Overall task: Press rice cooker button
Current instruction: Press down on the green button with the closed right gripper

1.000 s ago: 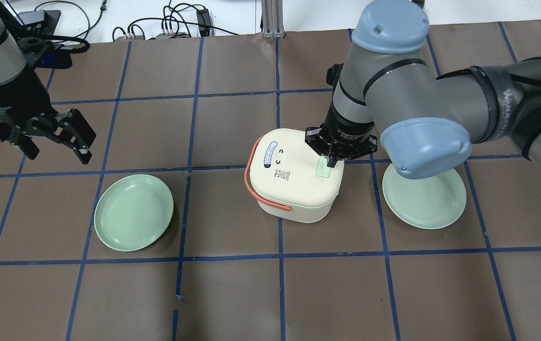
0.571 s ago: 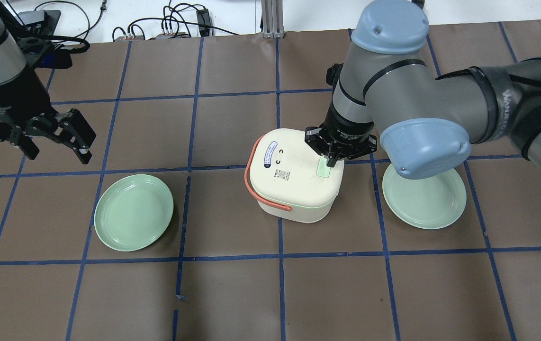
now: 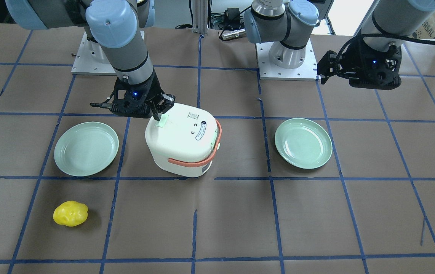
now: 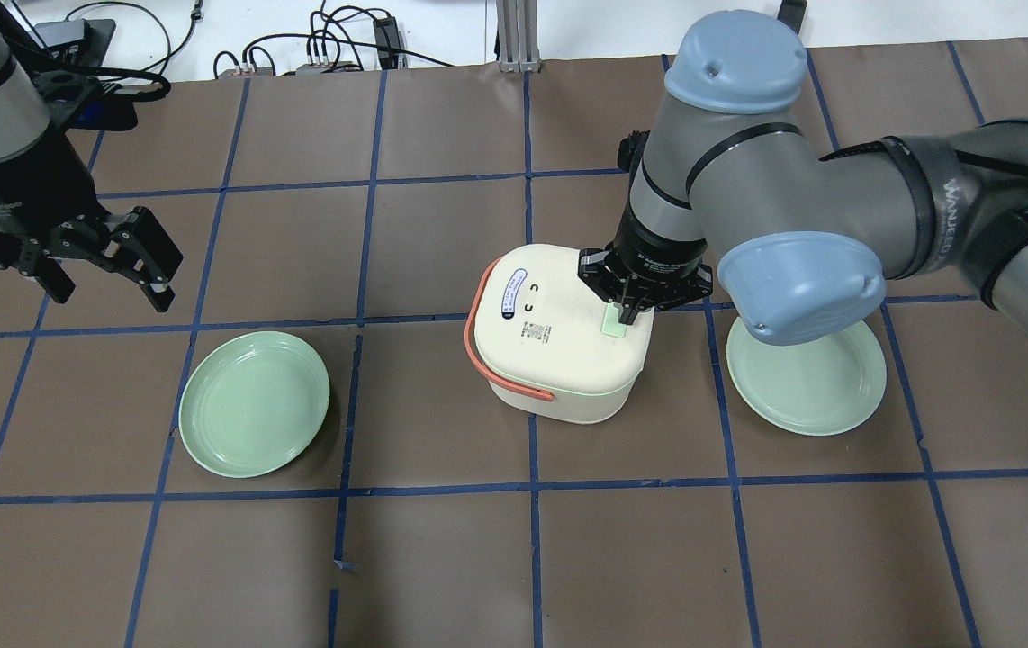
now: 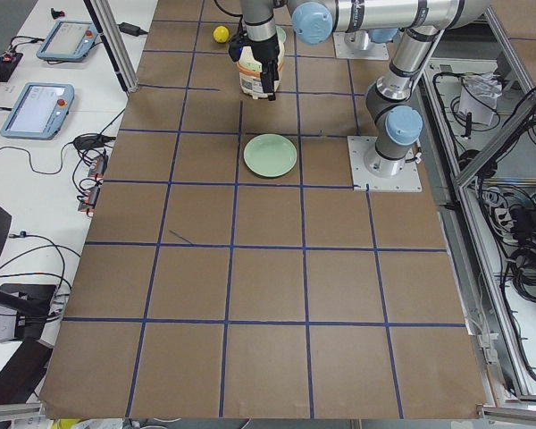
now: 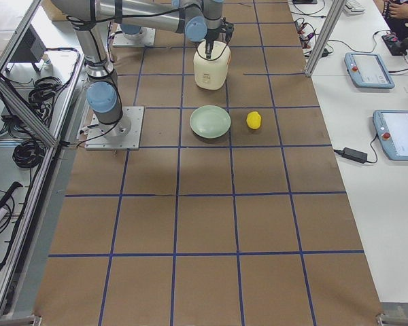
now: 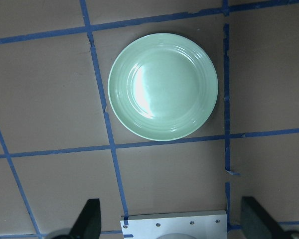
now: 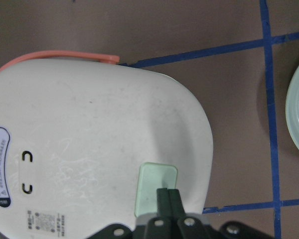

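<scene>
Here the right tool (image 4: pixel 626 308) stands upright over the white rounded plastic rice cooker (image 4: pixel 559 355). The cooker sits near the middle of the brown paper-covered counter (image 4: pixel 442 558), which carries a grid of blue tape lines. The two black fingers (image 8: pixel 163 201) of this tool are clenched together with nothing between them. Their joined tips come down on the small pale mint-green rounded-rectangle button (image 8: pixel 157 177). This button lies at the edge of the lid, on the side toward the right arm and opposite to the salmon-orange carrying handle (image 4: pixel 468 333). In the right wrist view the tips cover the lower part of the button. They seem to touch it, but I cannot tell how hard they press

The left tool (image 4: pixel 111 295) hangs released, its fingers wide apart and holding nothing, well apart from the cooker. It is above the counter, beside a round pale green plate (image 4: pixel 255 402). A second round pale green plate (image 4: pixel 807 387) lies near the cooker on the right-arm side, partly hidden under the elbow of the right arm. A small lumpy yellow object (image 3: pixel 70 213) lies on the counter, on the operators' side of that second plate
</scene>
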Robot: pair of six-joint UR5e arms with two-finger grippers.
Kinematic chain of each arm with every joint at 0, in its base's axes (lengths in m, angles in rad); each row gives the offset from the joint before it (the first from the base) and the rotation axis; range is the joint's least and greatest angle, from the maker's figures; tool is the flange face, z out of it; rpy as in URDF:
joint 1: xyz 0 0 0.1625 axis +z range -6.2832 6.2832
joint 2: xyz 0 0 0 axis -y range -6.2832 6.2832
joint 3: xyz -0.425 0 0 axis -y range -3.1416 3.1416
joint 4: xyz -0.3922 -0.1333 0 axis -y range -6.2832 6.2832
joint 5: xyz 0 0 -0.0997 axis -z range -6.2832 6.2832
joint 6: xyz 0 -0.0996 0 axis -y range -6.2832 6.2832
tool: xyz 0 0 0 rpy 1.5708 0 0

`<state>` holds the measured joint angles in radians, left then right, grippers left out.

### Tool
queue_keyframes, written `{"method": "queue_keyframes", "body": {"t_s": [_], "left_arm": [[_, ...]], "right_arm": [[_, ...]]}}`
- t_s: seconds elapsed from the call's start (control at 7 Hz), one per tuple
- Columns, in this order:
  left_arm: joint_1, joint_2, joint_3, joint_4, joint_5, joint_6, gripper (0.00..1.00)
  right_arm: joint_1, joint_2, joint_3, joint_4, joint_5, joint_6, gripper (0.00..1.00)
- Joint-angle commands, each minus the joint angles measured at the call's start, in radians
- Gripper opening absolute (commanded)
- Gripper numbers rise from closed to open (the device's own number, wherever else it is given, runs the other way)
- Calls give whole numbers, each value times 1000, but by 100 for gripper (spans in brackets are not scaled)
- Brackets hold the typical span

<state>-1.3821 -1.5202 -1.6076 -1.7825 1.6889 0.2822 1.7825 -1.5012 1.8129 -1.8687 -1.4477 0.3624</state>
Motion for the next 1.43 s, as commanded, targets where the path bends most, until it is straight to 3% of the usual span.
{"method": "queue_keyframes", "body": {"t_s": [0.0,1.29], "left_arm": [[0,0,0,0,0,0,100],[0,0,0,0,0,0,100]], "right_arm": [[0,1,2,-7,12,1,8],[0,13,3,-14,10,-3,10]]}}
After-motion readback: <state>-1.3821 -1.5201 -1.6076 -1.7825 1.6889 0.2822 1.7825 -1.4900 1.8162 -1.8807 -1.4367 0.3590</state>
